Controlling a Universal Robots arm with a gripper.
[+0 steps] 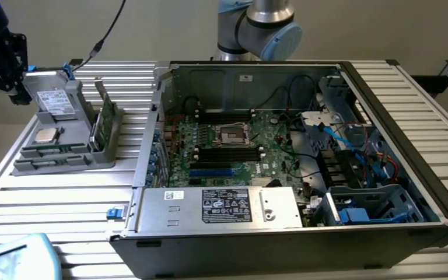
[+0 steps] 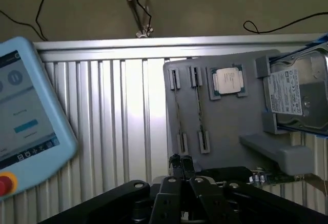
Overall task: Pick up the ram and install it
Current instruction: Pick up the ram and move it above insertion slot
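Gripper point(image 2: 181, 163) hangs at the exterior view's far left, above the far end of a grey tray point(image 1: 100, 156) on the slatted table point(image 1: 60, 198). It is clenched shut. It is clear of the parts below it.

On the tray lies a hard drive point(image 1: 53, 100), and nearer to me a square processor chip point(image 1: 46, 135). The ram point(image 2: 198, 106) is beside that chip, standing on edge in the tray's slotted holders with a second thin stick next to it. It is still in the tray and apart from the gripper. A taller green card point(image 1: 104, 119) stands upright along the tray's right wall.

A pale blue teach pendant point(image 1: 10, 256) sits at the near corner of the table.

Further right the computer case point(image 1: 286, 248) lies open, showing the motherboard point(image 1: 232, 151) with its black slots, a silver power supply point(image 1: 220, 205) along the near side and tangled cables on the right. The arm's base point(image 1: 259, 26) rises behind the case.
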